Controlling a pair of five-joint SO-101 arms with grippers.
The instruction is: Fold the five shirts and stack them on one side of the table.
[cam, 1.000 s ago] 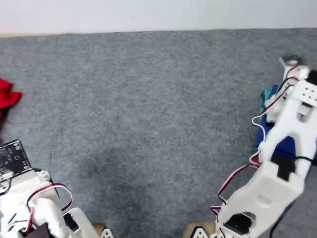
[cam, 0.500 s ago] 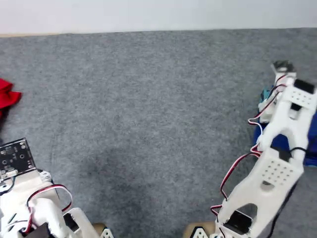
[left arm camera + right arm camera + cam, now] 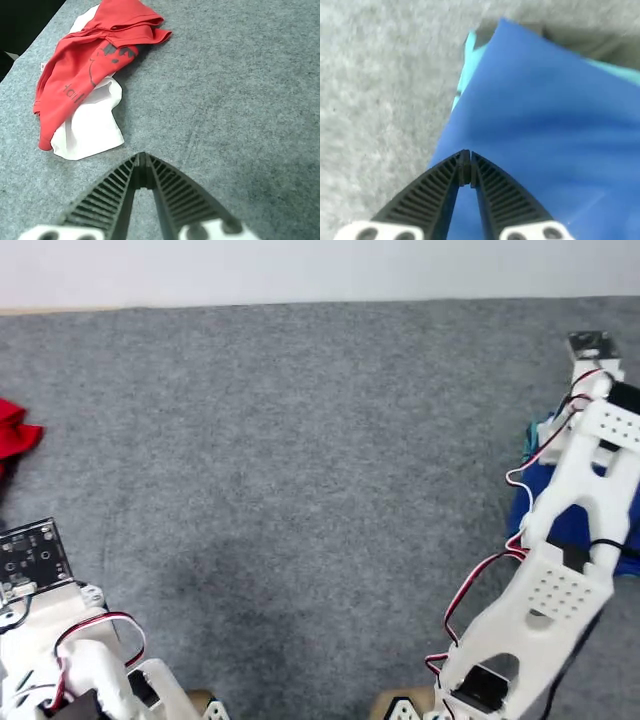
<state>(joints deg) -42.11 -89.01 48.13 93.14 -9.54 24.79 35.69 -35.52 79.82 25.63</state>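
Blue shirt [image 3: 545, 125] under right jaws, jaws closed

The right arm [image 3: 560, 590] is showing a white printed shell with a grid of small holes, and red, white and black cables are running along it. The left arm [image 3: 75, 665], also white, is carrying a black circuit board [image 3: 30, 552]. The left gripper [image 3: 145, 159] and right gripper [image 3: 465, 156] are showing black ribbed fingers [image 3: 107, 192].

Red shirt [image 3: 14, 430] is clipped by the high view's left edge. White shirt [image 3: 95, 127] is mostly covered by the red one. Blue shirt [image 3: 530, 498] is largely hidden by the right arm [image 3: 555, 590] and cut at the frame edge. Teal shirt [image 3: 466, 60] is buried beneath it, with a blurred strip exposed.
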